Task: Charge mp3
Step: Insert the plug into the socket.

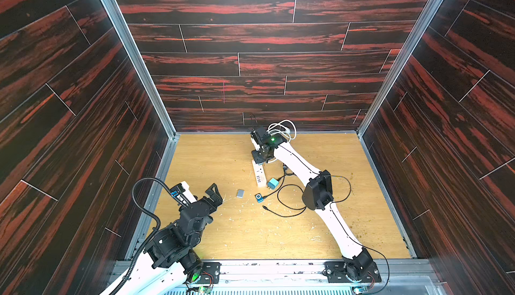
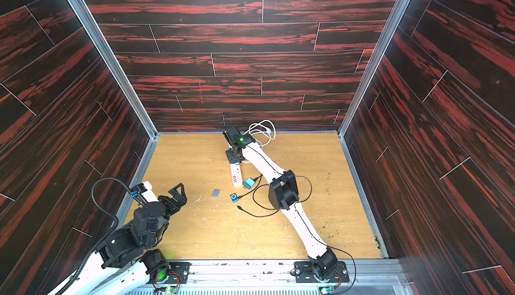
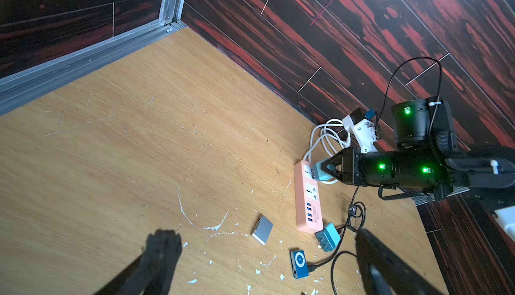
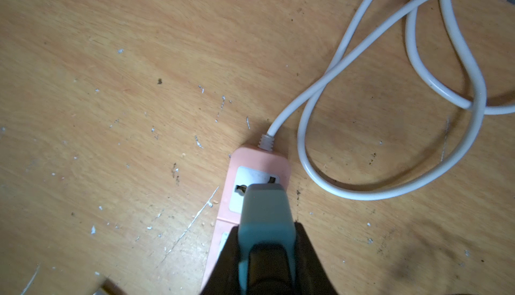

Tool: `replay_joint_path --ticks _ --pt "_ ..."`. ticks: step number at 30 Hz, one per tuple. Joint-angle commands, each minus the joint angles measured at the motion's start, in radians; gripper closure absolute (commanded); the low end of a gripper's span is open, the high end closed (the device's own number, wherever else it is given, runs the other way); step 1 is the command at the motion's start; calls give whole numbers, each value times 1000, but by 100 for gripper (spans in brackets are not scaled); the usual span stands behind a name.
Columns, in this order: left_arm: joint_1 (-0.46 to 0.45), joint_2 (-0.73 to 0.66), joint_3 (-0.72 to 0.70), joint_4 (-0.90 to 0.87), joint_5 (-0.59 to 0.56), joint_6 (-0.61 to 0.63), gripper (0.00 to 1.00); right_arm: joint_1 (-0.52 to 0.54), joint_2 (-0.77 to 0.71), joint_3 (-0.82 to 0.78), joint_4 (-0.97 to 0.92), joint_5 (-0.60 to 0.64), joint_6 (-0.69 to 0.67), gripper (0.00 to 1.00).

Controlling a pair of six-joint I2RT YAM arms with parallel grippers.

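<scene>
The blue mp3 player [image 1: 259, 197] [image 2: 234, 197] [image 3: 299, 263] lies flat on the wooden table with a black cable [image 3: 324, 261] plugged into it. At the far end of the pink power strip [image 1: 259, 178] [image 2: 236, 178] [image 3: 308, 199] [image 4: 245, 157], my right gripper [image 1: 257, 161] [image 2: 233, 160] [image 3: 328, 168] [image 4: 266, 228] is shut on a teal charger adapter [image 3: 320, 171] [image 4: 264, 210]. The adapter's front sits on the end socket, its prongs hidden. My left gripper [image 1: 216, 193] [image 2: 178, 192] [image 3: 264, 251] hovers open left of the mp3, holding nothing.
A second teal adapter [image 1: 273, 182] [image 2: 249, 183] [image 3: 328, 236] lies by the strip's near end. A small silver device [image 1: 240, 193] [image 2: 215, 193] [image 3: 263, 229] rests left of the mp3. The strip's white cord [image 1: 284, 129] [image 4: 362, 56] coils by the back wall. A loose black cable end [image 1: 264, 207] lies in front.
</scene>
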Motion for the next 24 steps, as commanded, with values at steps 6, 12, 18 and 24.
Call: replay_joint_path --ticks 6,12,18,24 --pt "6 12 -14 -24 -3 0 0 16 143 -13 -125 7 58 100" --pt "7 16 -16 -27 -1 -8 0 34 158 -26 -135 43 102 100" --pt "8 15 -16 -35 1 -8 0 46 126 -87 -131 25 118 100" --pt "9 10 -19 -35 8 -9 0 33 160 -78 -158 -30 129 100"
